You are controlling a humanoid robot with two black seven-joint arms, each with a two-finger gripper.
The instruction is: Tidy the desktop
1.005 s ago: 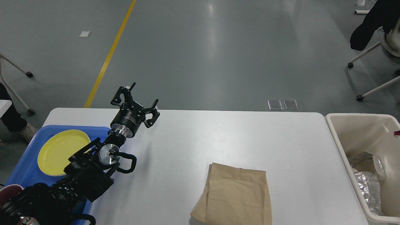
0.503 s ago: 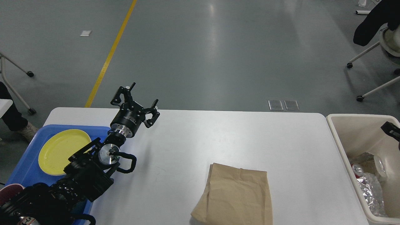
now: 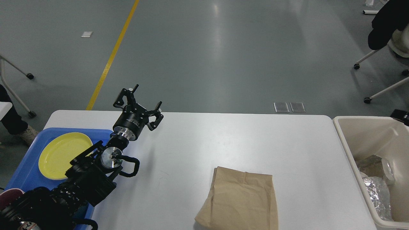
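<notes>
At right edge, right hand (image 3: 402,115) cropped

Lab or workshop hall: grey floor (image 3: 223,57), yellow line (image 3: 111,54), rolling chairs (image 3: 383,60).

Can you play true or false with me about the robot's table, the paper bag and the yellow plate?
1. The brown paper bag lies flat on the desktop. True.
2. The yellow plate sits inside the beige bin. False: it sits in the blue tray at the left side of the table.
3. The left gripper is open and holds nothing. True.
4. The left gripper is squeezing the paper bag. False: it is up near the far edge of the table, well apart from the bag.
5. The beige bin has crinkly, shiny trash in it. True.
</notes>
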